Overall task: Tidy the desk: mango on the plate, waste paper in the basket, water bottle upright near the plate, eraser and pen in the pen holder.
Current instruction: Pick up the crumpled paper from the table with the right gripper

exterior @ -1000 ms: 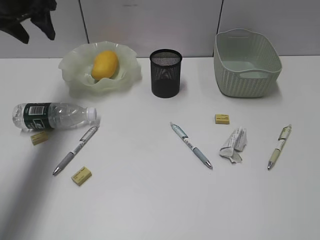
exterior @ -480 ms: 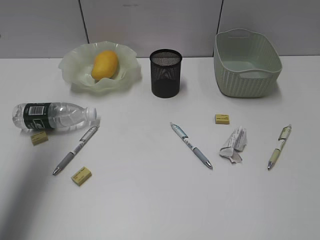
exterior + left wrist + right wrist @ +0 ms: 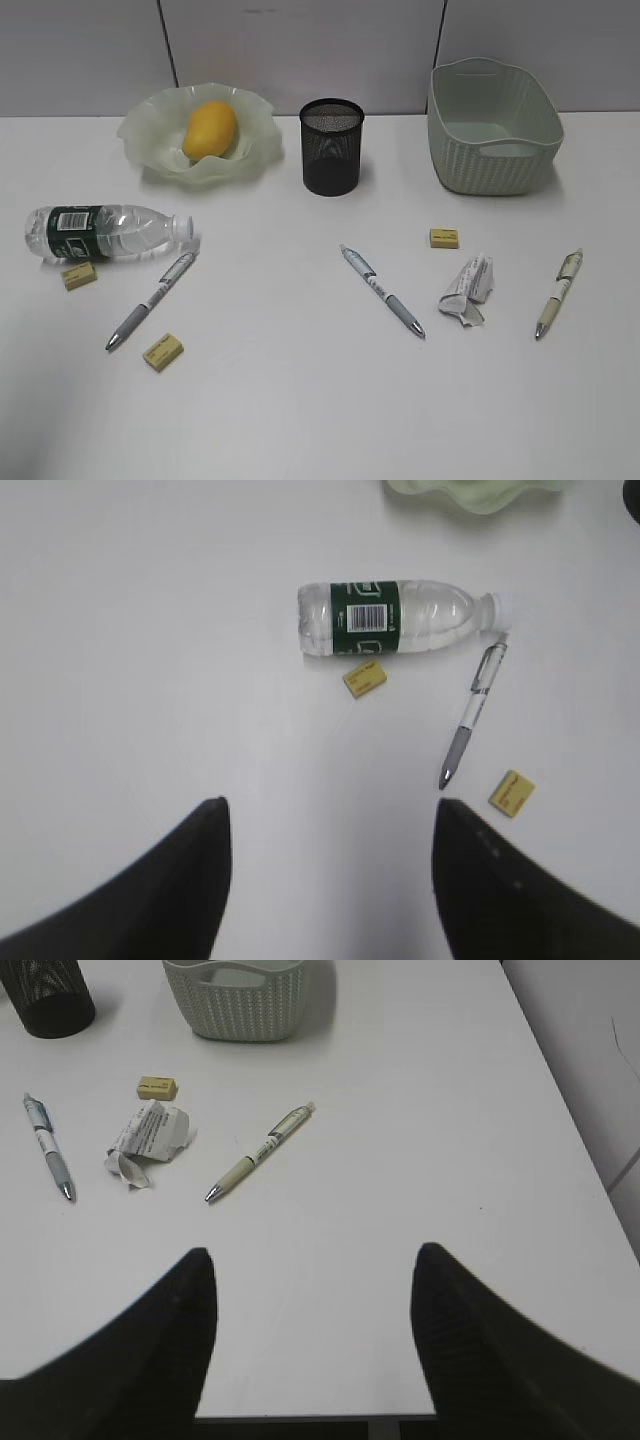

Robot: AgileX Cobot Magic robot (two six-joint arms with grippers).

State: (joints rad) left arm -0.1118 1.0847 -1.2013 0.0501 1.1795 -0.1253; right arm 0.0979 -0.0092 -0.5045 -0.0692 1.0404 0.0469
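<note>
The mango lies in the ruffled plate at the back left. On its side, left of centre, is the water bottle, cap pointing right. Crumpled waste paper sits front right, between two pens; a third pen is by the bottle's cap. Three yellow erasers lie loose. The pen holder and basket stand at the back. My left gripper hovers open, short of the bottle. My right gripper is open, short of the paper.
The desk is bare white toward the front. In the right wrist view its front edge runs just under my fingers, and its right edge drops off beside a wall. Neither arm shows in the exterior view.
The dark left arm that hung at the top left of the exterior view has gone out of it, and its shadow on the desk's left side has shrunk. No object moved.
</note>
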